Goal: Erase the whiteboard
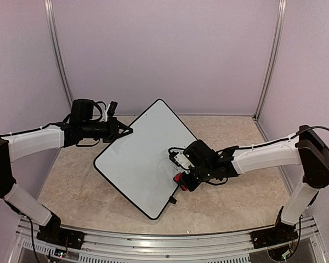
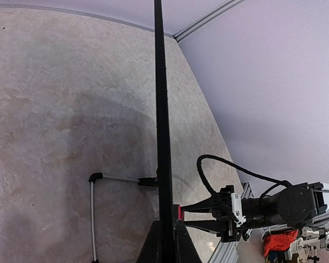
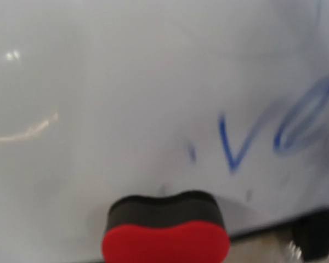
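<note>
The whiteboard (image 1: 137, 159) lies tilted like a diamond mid-table, white with a thin black rim. My left gripper (image 1: 127, 131) is shut on its upper-left edge. In the left wrist view the whiteboard (image 2: 160, 82) shows edge-on between the left gripper (image 2: 167, 221) fingers. My right gripper (image 1: 181, 179) is shut on a red and black eraser (image 1: 178, 178), pressed against the board near its right edge. The right wrist view has the eraser (image 3: 165, 230) against the whiteboard (image 3: 126, 82), with blue handwriting (image 3: 285, 129) to its upper right. The right fingers are hidden there.
A thin wire stand leg (image 2: 92, 213) sticks out behind the board. A small black foot (image 1: 172, 201) sits at the board's near corner. Lilac walls with metal posts (image 1: 59, 60) close in the beige table, and an aluminium rail (image 1: 164, 244) runs along the near edge.
</note>
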### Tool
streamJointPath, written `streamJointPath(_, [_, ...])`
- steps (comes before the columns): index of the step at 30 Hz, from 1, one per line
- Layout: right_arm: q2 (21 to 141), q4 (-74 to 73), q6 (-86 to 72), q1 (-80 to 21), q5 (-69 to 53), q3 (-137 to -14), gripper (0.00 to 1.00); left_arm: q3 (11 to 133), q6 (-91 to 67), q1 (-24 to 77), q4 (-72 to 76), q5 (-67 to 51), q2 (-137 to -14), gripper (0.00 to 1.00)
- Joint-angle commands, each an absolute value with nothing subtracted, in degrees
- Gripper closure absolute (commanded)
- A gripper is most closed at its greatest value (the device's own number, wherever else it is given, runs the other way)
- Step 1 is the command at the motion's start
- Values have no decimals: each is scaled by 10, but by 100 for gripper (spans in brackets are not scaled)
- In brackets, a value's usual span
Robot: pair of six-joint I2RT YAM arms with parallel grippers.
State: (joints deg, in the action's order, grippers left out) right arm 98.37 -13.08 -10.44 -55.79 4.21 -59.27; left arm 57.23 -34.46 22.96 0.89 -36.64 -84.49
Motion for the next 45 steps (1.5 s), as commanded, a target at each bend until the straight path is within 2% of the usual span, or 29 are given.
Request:
streamJointPath(1, [983, -138, -120, -554, 39, -550, 80, 567, -308, 229, 42, -382, -836, 100])
streamJointPath(15, [1046, -151, -90, -523, 58, -700, 80, 567, -304, 232, 39, -380, -838, 100])
streamJointPath(30, [1007, -127, -116, -520, 35, -587, 80, 567, -307, 232, 42, -384, -839, 100])
streamJointPath(45, [1073, -149, -97, -470, 23, -766, 80, 570, -297, 238, 31, -376, -844, 100])
